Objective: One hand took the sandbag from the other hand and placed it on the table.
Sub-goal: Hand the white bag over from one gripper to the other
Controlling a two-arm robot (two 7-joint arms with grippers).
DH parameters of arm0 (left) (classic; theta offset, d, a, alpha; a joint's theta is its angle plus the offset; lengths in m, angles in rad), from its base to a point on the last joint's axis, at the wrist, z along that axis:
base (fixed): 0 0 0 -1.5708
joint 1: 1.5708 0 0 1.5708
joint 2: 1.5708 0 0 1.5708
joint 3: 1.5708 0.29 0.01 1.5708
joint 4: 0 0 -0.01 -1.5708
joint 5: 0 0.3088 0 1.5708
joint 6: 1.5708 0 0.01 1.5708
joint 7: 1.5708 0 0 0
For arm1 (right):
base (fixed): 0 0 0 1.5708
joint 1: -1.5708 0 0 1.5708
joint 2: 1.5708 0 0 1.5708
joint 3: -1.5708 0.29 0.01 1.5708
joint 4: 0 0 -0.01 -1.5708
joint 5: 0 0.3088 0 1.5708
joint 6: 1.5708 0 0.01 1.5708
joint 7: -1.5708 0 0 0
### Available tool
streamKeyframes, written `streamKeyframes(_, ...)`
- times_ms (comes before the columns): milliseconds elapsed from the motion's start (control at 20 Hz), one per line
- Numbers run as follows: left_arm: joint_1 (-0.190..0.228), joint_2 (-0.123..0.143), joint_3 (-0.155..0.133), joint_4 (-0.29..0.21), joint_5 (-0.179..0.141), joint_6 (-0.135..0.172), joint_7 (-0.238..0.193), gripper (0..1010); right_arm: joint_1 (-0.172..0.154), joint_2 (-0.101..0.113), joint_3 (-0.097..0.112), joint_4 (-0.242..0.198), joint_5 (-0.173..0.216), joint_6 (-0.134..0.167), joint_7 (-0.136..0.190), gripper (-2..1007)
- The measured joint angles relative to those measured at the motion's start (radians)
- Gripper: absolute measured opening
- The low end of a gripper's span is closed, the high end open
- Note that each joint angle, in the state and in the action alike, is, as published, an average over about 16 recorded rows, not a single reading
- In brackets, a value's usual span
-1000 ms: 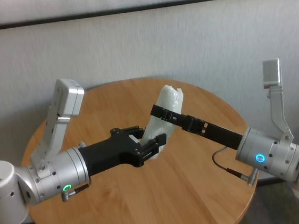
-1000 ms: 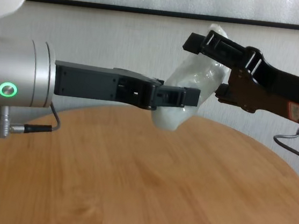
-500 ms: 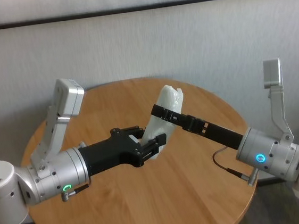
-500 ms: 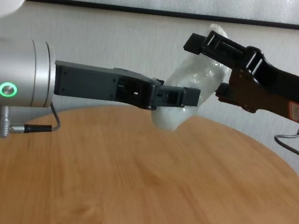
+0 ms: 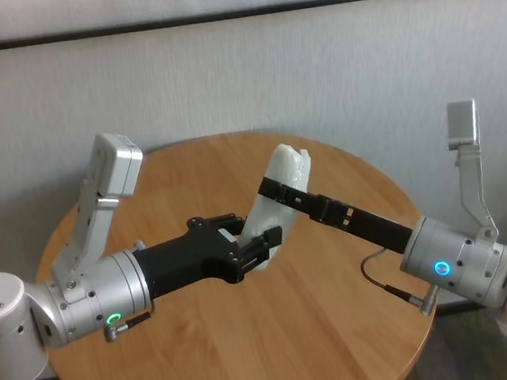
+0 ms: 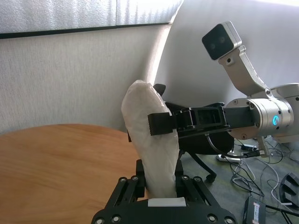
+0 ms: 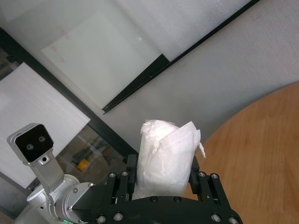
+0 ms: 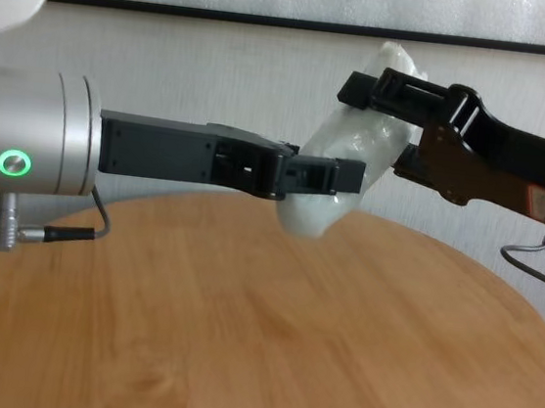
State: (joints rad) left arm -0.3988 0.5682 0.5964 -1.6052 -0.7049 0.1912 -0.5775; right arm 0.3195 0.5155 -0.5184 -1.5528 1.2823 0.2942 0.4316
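Observation:
The white crinkly sandbag hangs tilted above the middle of the round wooden table, clear of the wood. My left gripper, on the green-lit wrist, is shut on the bag's lower end. My right gripper, on the blue-lit wrist, reaches in from the right, and its fingers press on both sides of the bag's upper part. The chest view shows the sandbag with the right gripper above the left gripper. In the right wrist view the sandbag fills the gap between that gripper's fingers.
A grey wall stands close behind the table. The two wrist cameras rise on brackets, the left one over the table's left edge and the right one beyond its right edge. Cables lie on the floor past the table.
The right gripper's fingers have closed in on the upper part of the sandbag. The left gripper and the bag have stayed where they were.

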Motion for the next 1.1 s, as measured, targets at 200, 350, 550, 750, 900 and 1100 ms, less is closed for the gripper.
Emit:
streamKeyframes(200,0.000,0.000,0.000,0.000,0.000,0.000,0.000,360,0.000,0.000,0.000,0.000,0.000,0.000,0.000,621)
streamKeyframes(350,0.000,0.000,0.000,0.000,0.000,0.000,0.000,360,-0.001,0.000,0.001,0.000,-0.001,0.000,0.000,578)
streamKeyframes(550,0.000,0.000,0.000,0.000,0.000,0.000,0.000,360,-0.001,0.000,0.001,-0.001,-0.001,0.000,0.000,549)
streamKeyframes(750,0.000,0.000,0.000,0.000,0.000,0.000,0.000,360,-0.001,0.000,0.001,-0.001,-0.001,0.000,0.000,543)
streamKeyframes(900,0.000,0.000,0.000,0.000,0.000,0.000,0.000,360,-0.001,0.000,0.001,-0.001,-0.001,0.000,0.000,543)
streamKeyframes(1100,0.000,0.000,0.000,0.000,0.000,0.000,0.000,360,-0.002,0.000,0.001,-0.004,0.001,0.000,-0.003,543)
